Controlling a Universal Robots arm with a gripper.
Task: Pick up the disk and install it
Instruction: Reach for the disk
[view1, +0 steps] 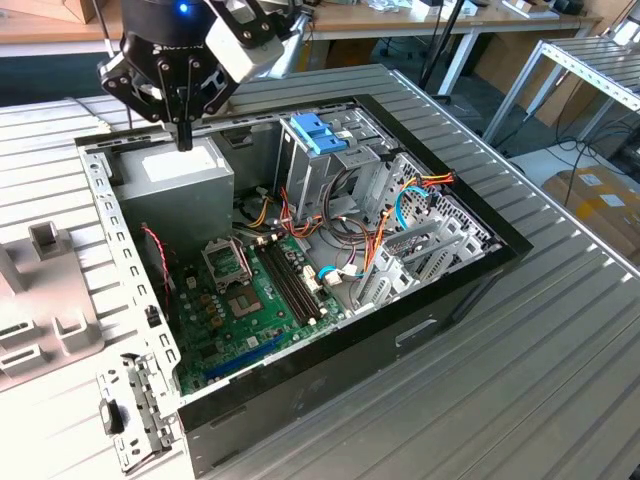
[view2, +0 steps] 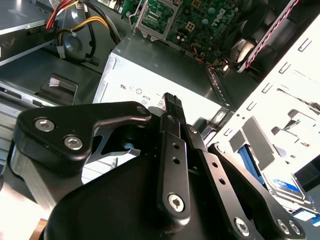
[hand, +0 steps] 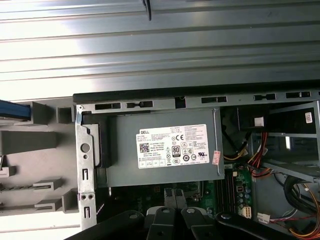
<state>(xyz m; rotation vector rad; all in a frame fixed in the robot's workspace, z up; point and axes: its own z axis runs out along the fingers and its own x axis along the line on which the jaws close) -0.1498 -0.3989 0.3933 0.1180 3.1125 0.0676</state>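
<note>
My gripper (view1: 184, 140) hangs over the grey power supply (view1: 180, 175) at the back corner of the open computer case, at the exterior view's left. Its fingers are shut together with nothing between them, as both wrist views show (view2: 172, 101) (hand: 174, 194). The disk (view2: 286, 186), a dark drive with a label and bright blue rails, lies in a pale fixture outside the case wall, apart from the gripper. A strip of its blue rail (hand: 9, 110) shows in the first wrist view. The tall grey drive cage (view1: 305, 175) inside the case carries a lighter blue bracket (view1: 318, 133).
The case (view1: 440, 300) lies open on a slatted metal table, with a green motherboard (view1: 250, 300), loose red, orange and blue cables (view1: 400, 215) and metal brackets inside. A white slotted fixture (view1: 40, 320) sits at the exterior view's left. Benches stand behind.
</note>
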